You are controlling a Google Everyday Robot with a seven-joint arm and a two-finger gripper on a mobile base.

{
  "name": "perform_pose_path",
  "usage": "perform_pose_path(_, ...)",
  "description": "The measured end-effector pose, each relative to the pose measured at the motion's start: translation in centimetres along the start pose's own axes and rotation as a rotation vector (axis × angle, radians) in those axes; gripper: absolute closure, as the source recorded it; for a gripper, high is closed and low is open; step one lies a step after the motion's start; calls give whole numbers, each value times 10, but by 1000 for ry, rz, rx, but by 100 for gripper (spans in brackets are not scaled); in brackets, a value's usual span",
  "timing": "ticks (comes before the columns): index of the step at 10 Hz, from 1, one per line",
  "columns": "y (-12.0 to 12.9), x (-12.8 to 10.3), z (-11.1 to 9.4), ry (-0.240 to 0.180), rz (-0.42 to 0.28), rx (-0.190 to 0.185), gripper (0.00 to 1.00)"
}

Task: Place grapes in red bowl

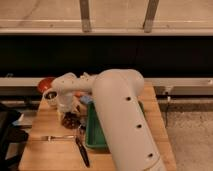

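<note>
Gripper [67, 109] low over wooden table [47, 152], right above the grapes [70, 119], possibly touching. Open or holding: cannot tell. Grapes lie just left of green tray [95, 139]. Red bowl [44, 83] at far-left corner, behind white cup [51, 96].

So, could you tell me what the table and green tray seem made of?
The table looks like matte wood: tan, streaky top. The green tray is probably smooth plastic, given its even colour. The claw sits just above the grapes.
</note>
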Motion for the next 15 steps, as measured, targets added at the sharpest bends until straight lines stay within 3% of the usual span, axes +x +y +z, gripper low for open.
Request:
perform_pose_path(3, -2, 0, -4, 1, -1, 6, 99)
perform_pose_path(5, -2, 1, -7, -4, -1, 9, 100)
perform_pose_path(6, -5, 1, -14, -26, 7, 27, 100)
perform_pose_path(8, -28, -1, -50, -90, 45, 94, 100)
perform_pose_path(12, -79, -20, -140, -213, 107, 232, 100)
perform_pose_path(13, -95, -30, -160, -255, 121, 254, 100)
perform_pose_path(15, -114, -55, -187, -363, 124, 260, 100)
